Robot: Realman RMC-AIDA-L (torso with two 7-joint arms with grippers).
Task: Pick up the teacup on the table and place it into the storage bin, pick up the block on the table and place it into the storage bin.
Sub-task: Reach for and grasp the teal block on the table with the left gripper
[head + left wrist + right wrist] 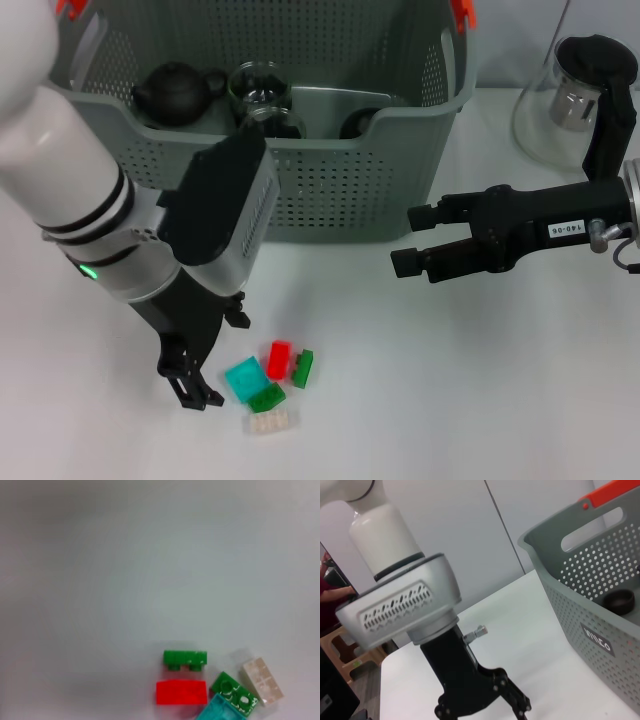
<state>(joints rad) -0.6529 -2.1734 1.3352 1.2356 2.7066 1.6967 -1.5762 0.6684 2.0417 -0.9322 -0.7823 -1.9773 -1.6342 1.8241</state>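
Note:
The storage bin [330, 190] stands at the back of the table. A small dark teacup [619, 600] rests inside it near the front wall. Loose blocks lie on the table in front: teal [245, 378], red [278, 358], two green [303, 368], and white [272, 422]. My left gripper [195, 390] points down just left of the teal block, open and empty. In the right wrist view its fingers [520, 707] are spread. The left wrist view shows the red block [181, 692] and a green block [185, 660]. My right gripper [412, 240] hovers open and empty in front of the bin's right corner.
The bin also holds a dark teapot [172, 92] and glassware [258, 85]. A glass pitcher with a black lid [575, 100] stands at the back right, behind my right arm. White table surrounds the blocks.

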